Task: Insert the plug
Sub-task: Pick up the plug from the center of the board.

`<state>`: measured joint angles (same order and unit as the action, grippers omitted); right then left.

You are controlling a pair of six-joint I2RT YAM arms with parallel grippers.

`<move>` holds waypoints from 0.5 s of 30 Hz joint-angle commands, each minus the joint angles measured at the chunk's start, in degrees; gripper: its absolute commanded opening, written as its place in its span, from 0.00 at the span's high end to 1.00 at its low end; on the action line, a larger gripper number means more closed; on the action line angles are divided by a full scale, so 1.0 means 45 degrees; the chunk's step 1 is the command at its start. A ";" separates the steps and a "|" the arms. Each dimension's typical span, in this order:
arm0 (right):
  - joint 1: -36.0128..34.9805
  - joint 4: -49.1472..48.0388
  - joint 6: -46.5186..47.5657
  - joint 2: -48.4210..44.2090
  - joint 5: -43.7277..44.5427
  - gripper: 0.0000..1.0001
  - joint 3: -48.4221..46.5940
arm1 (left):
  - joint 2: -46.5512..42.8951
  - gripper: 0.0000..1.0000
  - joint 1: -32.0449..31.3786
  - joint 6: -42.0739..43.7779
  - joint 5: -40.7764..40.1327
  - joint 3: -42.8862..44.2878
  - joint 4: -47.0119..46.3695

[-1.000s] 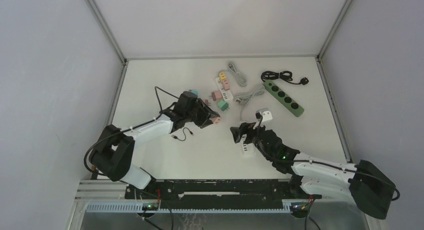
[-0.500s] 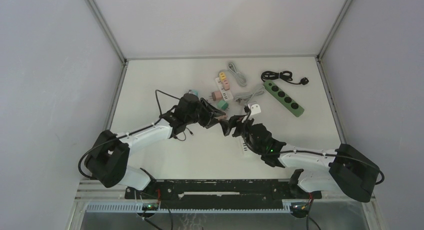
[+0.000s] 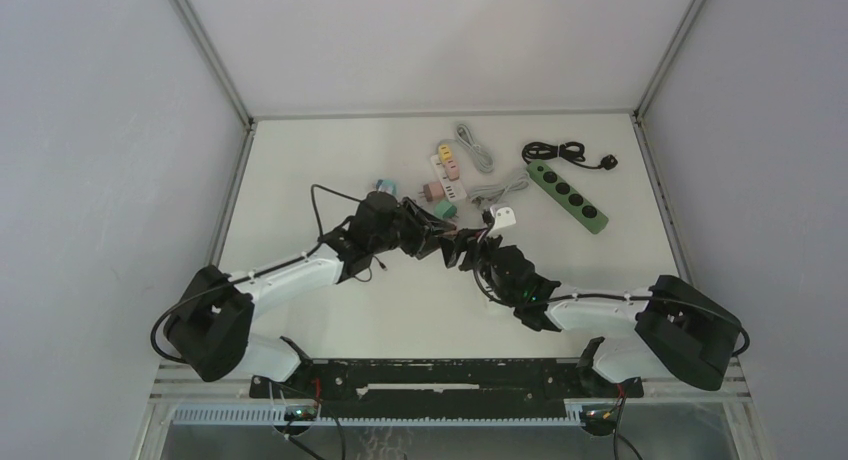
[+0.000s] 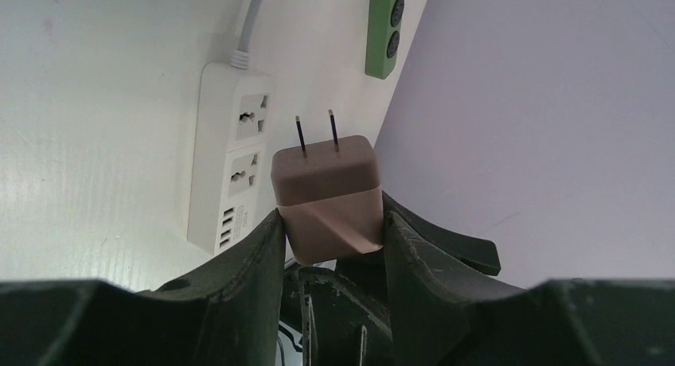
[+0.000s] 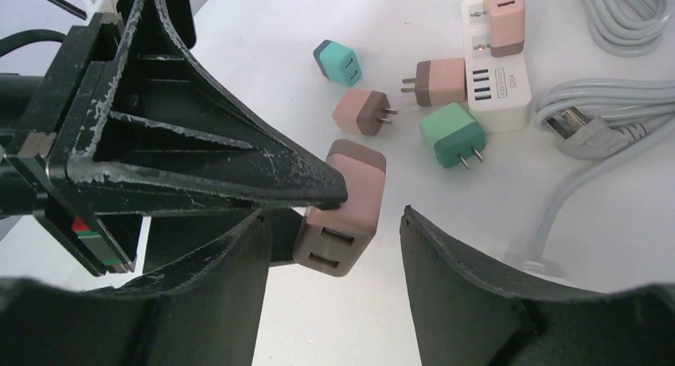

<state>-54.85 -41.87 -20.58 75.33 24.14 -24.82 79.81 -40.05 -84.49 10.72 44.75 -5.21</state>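
A dusty-pink plug (image 4: pixel 326 195) with two metal prongs pointing away is clamped between the fingers of my left gripper (image 4: pixel 330 219), above the table. In the right wrist view the same plug (image 5: pixel 344 211) shows its two USB slots. It sits between the spread jaws of my right gripper (image 5: pixel 334 215), with a gap on each side. The two grippers meet at mid-table, left gripper (image 3: pixel 438 240) facing right gripper (image 3: pixel 462 252). A white power strip (image 4: pixel 235 155) lies on the table beyond the prongs.
Loose teal plug (image 5: pixel 337 62), pink plug (image 5: pixel 362 111) and green plug (image 5: pixel 452 135) lie beside a second white strip (image 5: pixel 497 83) carrying adapters. Grey cable (image 5: pixel 593 119) trails at the right. A green power strip (image 3: pixel 567 195) and black cord (image 3: pixel 560 152) lie at the back right.
My right arm swung up and left to meet the left gripper, its jaws narrowing around the plug. The left gripper shifted right, still holding the plug.
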 commanded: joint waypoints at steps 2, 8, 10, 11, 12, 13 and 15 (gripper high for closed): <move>-0.0091 -0.0908 0.0355 0.0082 0.0315 0.35 -0.0732 | -0.0431 0.62 -0.0254 -0.0457 0.0020 -0.0271 -0.0942; -0.0088 -0.1002 0.0334 0.0227 0.0360 0.47 -0.0856 | -0.0431 0.63 -0.0357 -0.0658 0.0021 -0.0370 -0.1255; -0.0091 -0.0958 0.0282 0.0264 0.0352 0.48 -0.0859 | -0.0459 0.63 -0.0374 -0.0692 -0.0018 -0.0417 -0.1313; -0.0098 -0.0924 0.0235 0.0268 0.0357 0.49 -0.0870 | -0.0483 0.63 -0.0376 -0.0729 -0.0063 -0.0456 -0.1367; -0.0087 -0.0905 0.0210 0.0269 0.0331 0.50 -0.0854 | -0.0516 0.63 -0.0386 -0.0777 -0.0081 -0.0521 -0.1467; -0.0095 -0.0886 0.0202 0.0262 0.0308 0.51 -0.0864 | -0.0539 0.63 -0.0395 -0.0834 -0.0112 -0.0571 -0.1582; -0.0096 -0.0882 0.0212 0.0243 0.0254 0.54 -0.0865 | -0.0584 0.63 -0.0415 -0.0934 -0.0166 -0.0669 -0.1723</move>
<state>-54.85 -42.57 -19.40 76.31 25.98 -26.30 79.57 -40.97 -87.29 9.63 43.13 -8.91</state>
